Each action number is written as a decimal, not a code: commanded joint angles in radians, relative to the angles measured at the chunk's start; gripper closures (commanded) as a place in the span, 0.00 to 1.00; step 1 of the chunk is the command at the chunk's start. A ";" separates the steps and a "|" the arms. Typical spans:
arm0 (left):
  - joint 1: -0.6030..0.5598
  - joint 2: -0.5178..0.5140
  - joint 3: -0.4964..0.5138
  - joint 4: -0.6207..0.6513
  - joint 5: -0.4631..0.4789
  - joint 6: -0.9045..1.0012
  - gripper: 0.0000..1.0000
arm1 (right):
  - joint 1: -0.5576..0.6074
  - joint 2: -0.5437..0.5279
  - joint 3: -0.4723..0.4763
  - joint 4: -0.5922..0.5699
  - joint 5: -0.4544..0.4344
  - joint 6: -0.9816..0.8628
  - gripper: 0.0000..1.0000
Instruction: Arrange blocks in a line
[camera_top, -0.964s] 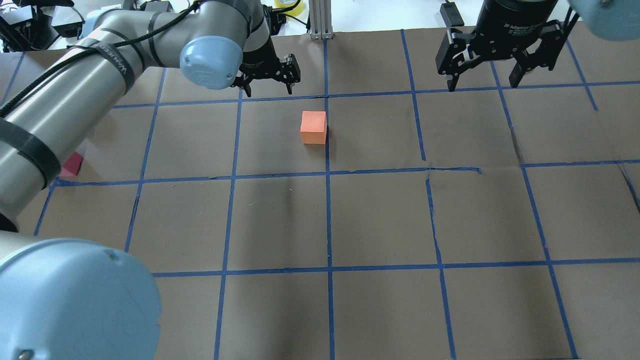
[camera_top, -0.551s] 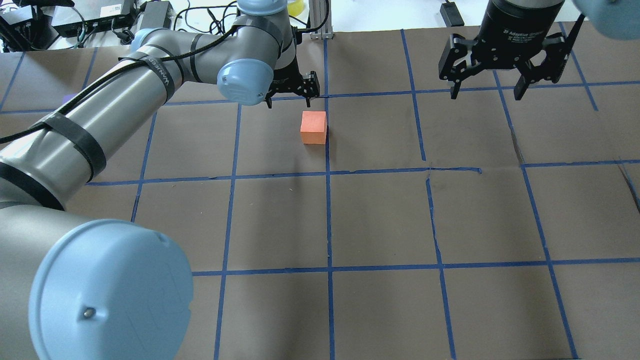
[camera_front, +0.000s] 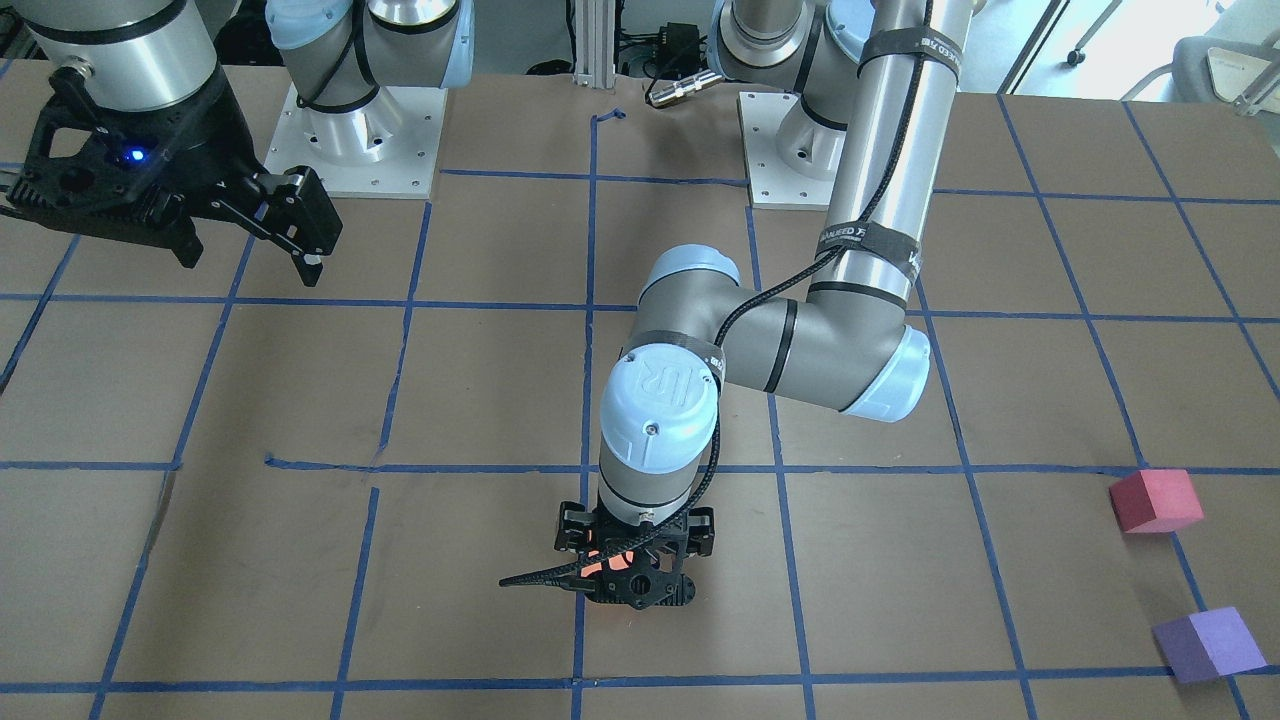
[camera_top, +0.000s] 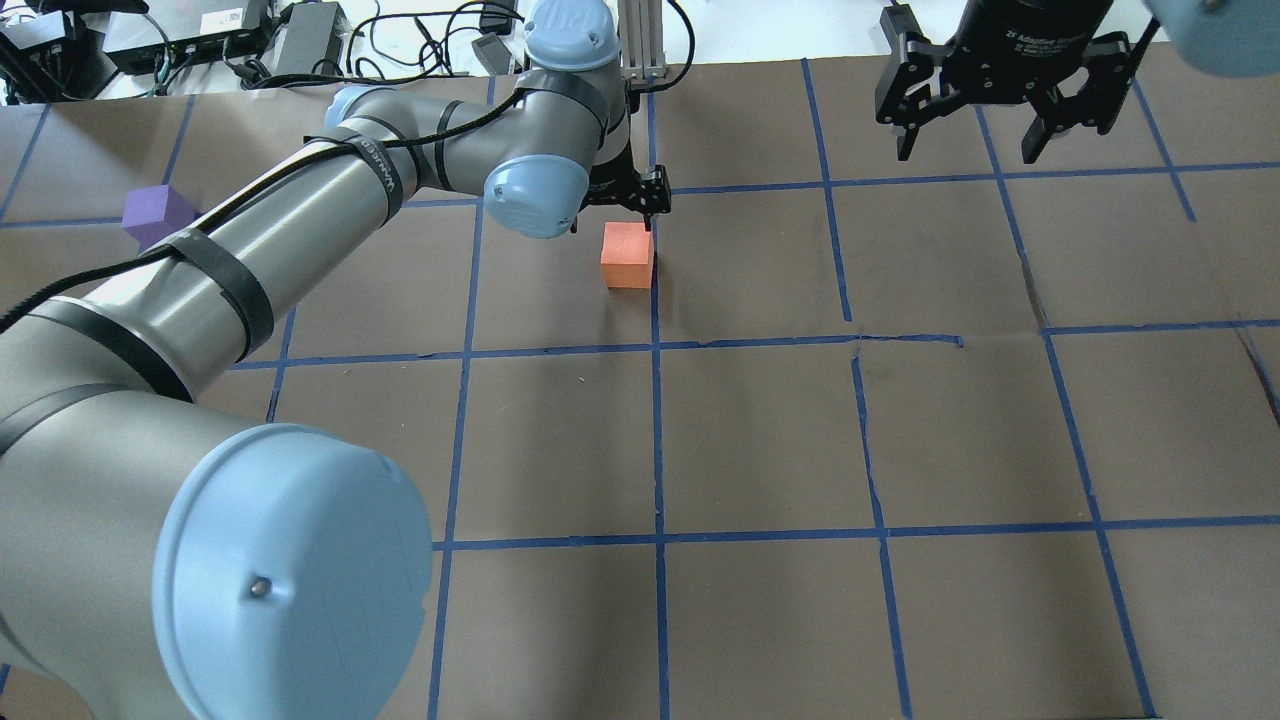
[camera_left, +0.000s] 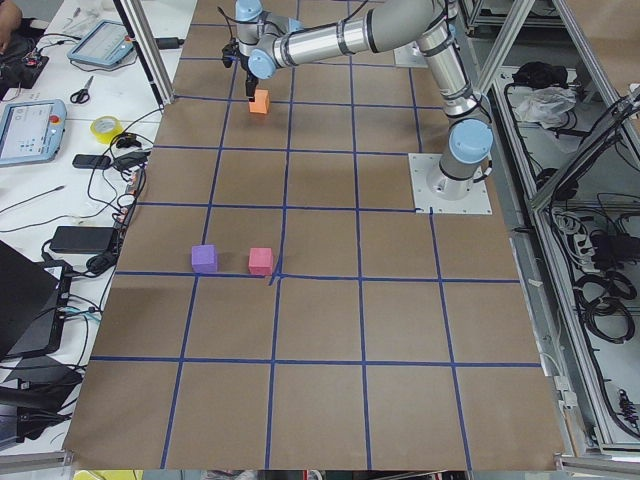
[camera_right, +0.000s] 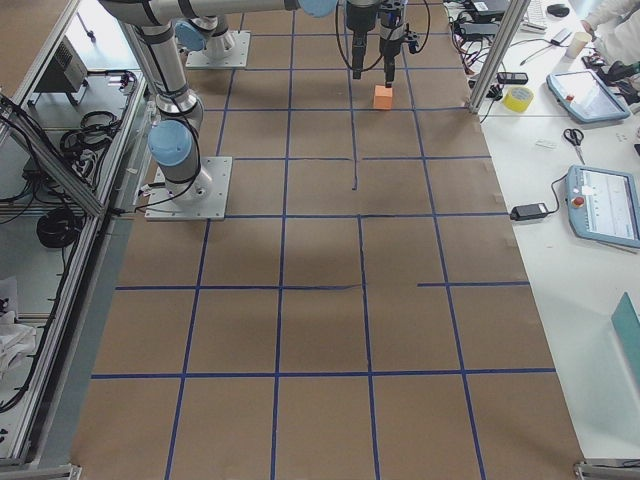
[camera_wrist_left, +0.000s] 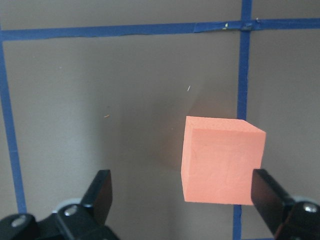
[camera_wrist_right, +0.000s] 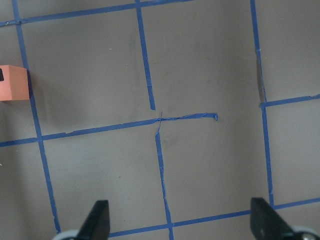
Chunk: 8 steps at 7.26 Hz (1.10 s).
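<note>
Orange block lies below the wide-spread fingers of the left gripper, which hovers over it. The block sits nearer one finger, without contact. It rests on the brown paper table, right beside a blue tape line in the far middle of the grid. The right gripper hangs spread open above the table, well apart to the right. The reddish-pink block and purple block lie near each other towards the table's left end.
</note>
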 joint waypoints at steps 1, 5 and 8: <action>-0.013 -0.023 0.000 0.019 -0.006 -0.022 0.00 | 0.003 -0.011 -0.005 0.004 0.005 0.008 0.00; -0.014 -0.060 0.000 0.022 -0.006 -0.016 0.00 | 0.000 -0.011 -0.002 -0.021 0.090 0.013 0.00; -0.014 -0.052 -0.008 0.041 -0.009 -0.059 0.71 | -0.003 -0.011 -0.005 -0.028 0.124 -0.093 0.00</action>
